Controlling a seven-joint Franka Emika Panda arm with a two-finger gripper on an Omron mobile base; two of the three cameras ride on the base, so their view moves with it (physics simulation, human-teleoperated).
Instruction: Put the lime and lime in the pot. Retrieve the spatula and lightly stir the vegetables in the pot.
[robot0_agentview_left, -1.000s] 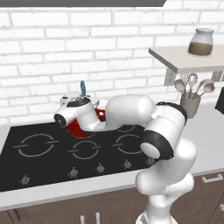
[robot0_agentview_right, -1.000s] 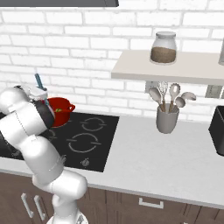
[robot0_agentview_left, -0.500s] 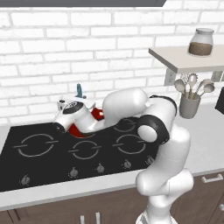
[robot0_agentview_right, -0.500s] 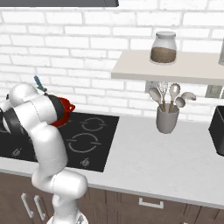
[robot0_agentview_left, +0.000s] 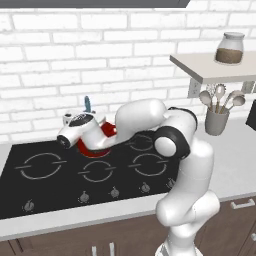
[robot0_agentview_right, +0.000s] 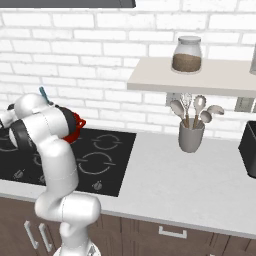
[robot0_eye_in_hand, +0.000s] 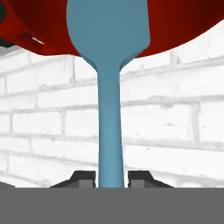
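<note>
Nothing I can see carries a brand, a label or any writing I could read.

Since a second ago my arm has swung further left over the stovetop (robot0_agentview_left: 60, 185), and my hand now sits lower beside the pot (robot0_agentview_left: 102, 141), with my elbow folded out toward the counter.

My gripper (robot0_eye_in_hand: 111, 178) is clamped on the spatula (robot0_eye_in_hand: 108, 78): the two dark fingertips (robot0_eye_in_hand: 83, 177) press the blue handle from both sides, with the handle filling the narrow gap between them. In my hand view the light-blue blade reaches up against the red pot wall (robot0_eye_in_hand: 183, 26). From the base cameras the handle end pokes up behind my hand (robot0_agentview_left: 87, 103), over the pot on a rear burner. I cannot see the limes.
</note>
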